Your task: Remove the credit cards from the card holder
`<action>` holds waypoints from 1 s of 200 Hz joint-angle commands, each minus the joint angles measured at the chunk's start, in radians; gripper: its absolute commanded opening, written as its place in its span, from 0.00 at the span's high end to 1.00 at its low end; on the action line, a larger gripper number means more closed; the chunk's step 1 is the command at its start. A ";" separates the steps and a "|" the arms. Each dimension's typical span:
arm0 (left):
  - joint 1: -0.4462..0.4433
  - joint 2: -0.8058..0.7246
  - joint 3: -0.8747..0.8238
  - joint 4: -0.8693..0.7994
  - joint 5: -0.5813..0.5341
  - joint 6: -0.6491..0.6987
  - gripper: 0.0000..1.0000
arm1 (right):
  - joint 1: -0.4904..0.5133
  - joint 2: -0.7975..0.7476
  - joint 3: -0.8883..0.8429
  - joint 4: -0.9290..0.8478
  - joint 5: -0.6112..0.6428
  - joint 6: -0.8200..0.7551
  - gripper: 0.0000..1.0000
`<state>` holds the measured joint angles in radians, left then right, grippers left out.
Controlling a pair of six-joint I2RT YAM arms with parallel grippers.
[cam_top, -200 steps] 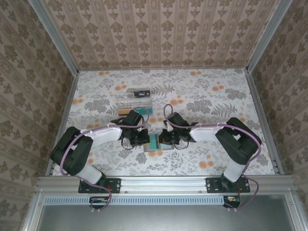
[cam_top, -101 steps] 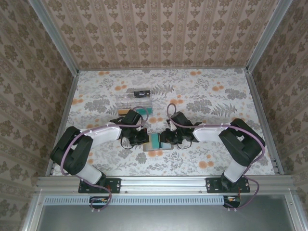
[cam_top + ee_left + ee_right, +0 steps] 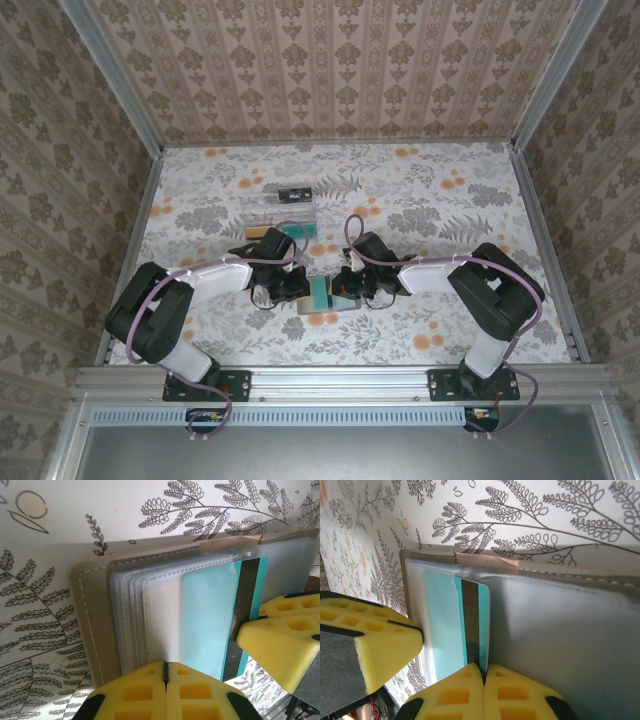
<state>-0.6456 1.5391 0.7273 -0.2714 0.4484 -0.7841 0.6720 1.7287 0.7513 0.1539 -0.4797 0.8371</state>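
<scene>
The card holder (image 3: 322, 297) lies open on the table between both grippers, taupe outside (image 3: 92, 615) with clear sleeves (image 3: 560, 630). A teal credit card (image 3: 445, 620) with a dark stripe sticks partly out of a sleeve (image 3: 210, 625). My right gripper (image 3: 484, 670) is shut with the card's striped edge running into the seam of its yellow fingers. In the top view it sits at the holder's right side (image 3: 346, 290). My left gripper (image 3: 165, 666) is shut on the edge of a clear sleeve, at the holder's left (image 3: 300, 289).
A clear plastic tray (image 3: 283, 208) holding a dark item stands behind the holder. A teal flat piece (image 3: 300, 230) and an orange-brown one (image 3: 262, 232) lie by its near edge. Metal rails (image 3: 540, 240) border the floral table.
The right arm shifted slightly right and came back to the teal card's edge. The left arm and the holder have stayed put.
</scene>
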 commanded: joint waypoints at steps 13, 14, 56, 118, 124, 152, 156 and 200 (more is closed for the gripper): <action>0.005 0.020 -0.018 -0.053 -0.030 0.031 1.00 | -0.019 -0.034 -0.057 -0.061 0.045 -0.020 0.99; 0.006 0.020 -0.017 -0.054 -0.030 0.031 1.00 | -0.020 -0.037 -0.057 -0.063 0.046 -0.021 0.99; 0.016 0.009 -0.022 -0.061 -0.031 0.041 1.00 | -0.069 -0.108 -0.120 -0.103 0.050 -0.052 0.99; 0.020 -0.027 0.010 -0.068 -0.022 0.036 1.00 | -0.127 -0.254 -0.117 -0.197 0.046 -0.101 1.00; 0.020 -0.038 0.019 -0.066 -0.020 0.032 0.96 | -0.130 -0.272 -0.106 -0.210 0.048 -0.107 1.00; 0.032 -0.107 0.076 -0.044 -0.017 0.002 0.74 | -0.143 -0.331 -0.048 -0.270 0.054 -0.134 1.00; 0.035 -0.117 0.082 -0.034 -0.015 -0.005 0.72 | -0.145 -0.361 -0.039 -0.279 0.055 -0.137 1.00; 0.069 -0.193 0.090 0.186 0.012 -0.108 0.60 | -0.171 -0.428 0.053 -0.328 0.040 -0.155 1.00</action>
<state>-0.5961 1.3849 0.8009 -0.2237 0.4393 -0.8188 0.5163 1.3453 0.7433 -0.1177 -0.4419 0.7094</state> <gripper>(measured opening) 0.386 0.060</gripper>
